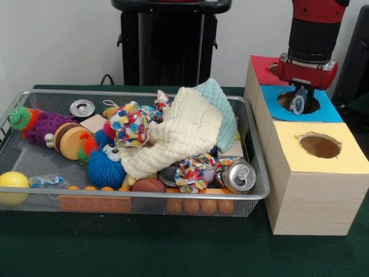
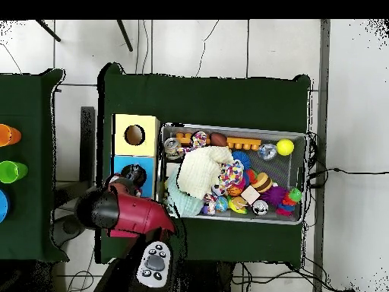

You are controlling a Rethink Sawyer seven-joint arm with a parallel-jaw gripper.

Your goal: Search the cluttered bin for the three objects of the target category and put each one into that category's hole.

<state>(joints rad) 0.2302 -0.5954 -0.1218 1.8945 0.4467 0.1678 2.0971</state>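
Note:
My gripper (image 1: 300,99) hangs straight down over the round hole (image 1: 286,101) in the bright blue surround (image 1: 328,109) of the wooden box. It is shut on a small see-through bottle (image 1: 298,104), whose lower end is level with the hole's mouth. In the overhead view the red arm (image 2: 129,213) covers part of the blue hole (image 2: 137,173). A second crumpled clear bottle with a blue label (image 1: 47,180) lies at the front left of the wire mesh bin (image 1: 132,92), also seen from overhead (image 2: 267,151). A third bottle is hidden.
The yellow-surround hole (image 1: 320,145) is nearer the camera, the red-surround one (image 1: 264,66) behind. The bin holds a white knitted cloth (image 1: 179,135), two shiny cans (image 1: 239,176) (image 1: 82,108), a blue spiky ball (image 1: 105,167), a yellow ball (image 1: 12,186) and several toys.

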